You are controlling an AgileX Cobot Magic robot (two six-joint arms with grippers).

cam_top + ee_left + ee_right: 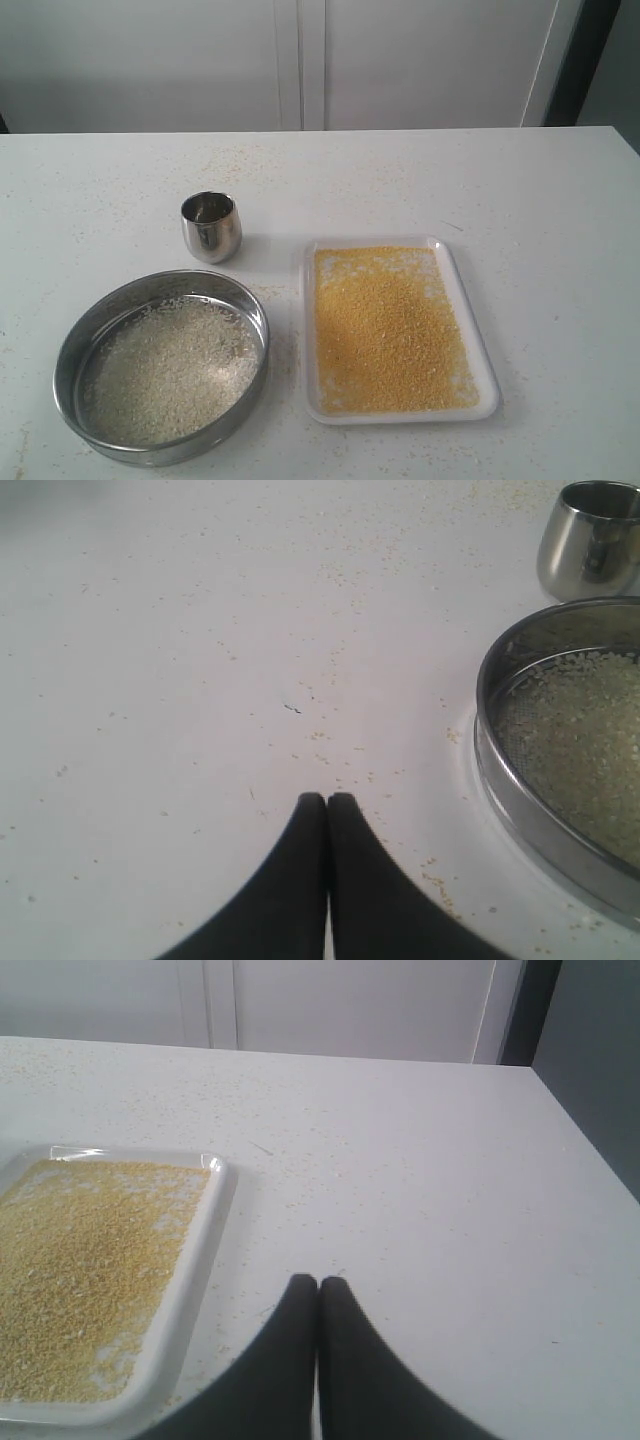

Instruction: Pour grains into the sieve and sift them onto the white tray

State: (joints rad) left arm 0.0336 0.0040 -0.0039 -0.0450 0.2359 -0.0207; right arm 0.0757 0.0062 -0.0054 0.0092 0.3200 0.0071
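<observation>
My left end effector (327, 800) has its two dark fingers pressed together with no gap, and it grips nothing; it hangs over bare bench (540, 250) dusted with stray specks, with the sieve's steel wall (530, 825) close beside it. My right end effector (318, 1282) is the same, fingers closed tip to tip and empty, over bare bench just off the rim of the white tray (200, 1260). Neither end effector touches any object, and neither shows in the exterior view. Taking that view as a clock face, the sieve (160, 458) sits nearest, at about 7 o'clock, flat on the bench. A layer of whitish rice-like grains (170, 370) covers most of its mesh, thinner toward its 9 o'clock side. At 3 o'clock from the sieve, near it but not touching, lies the white tray (400, 414), at about 5 o'clock on the bench with its long side running near to far. Fine yellow grains (385, 335) cover nearly all of its floor, with white showing along the edges and at its far corners. Farther back, at 1 o'clock from the sieve and just clear of its rim, a small steel cup (211, 227) stands upright; I cannot tell whether anything is inside it. Loose grains fleck the bench around all three. Beyond the bench's far edge are pale cabinet doors (300, 60).
</observation>
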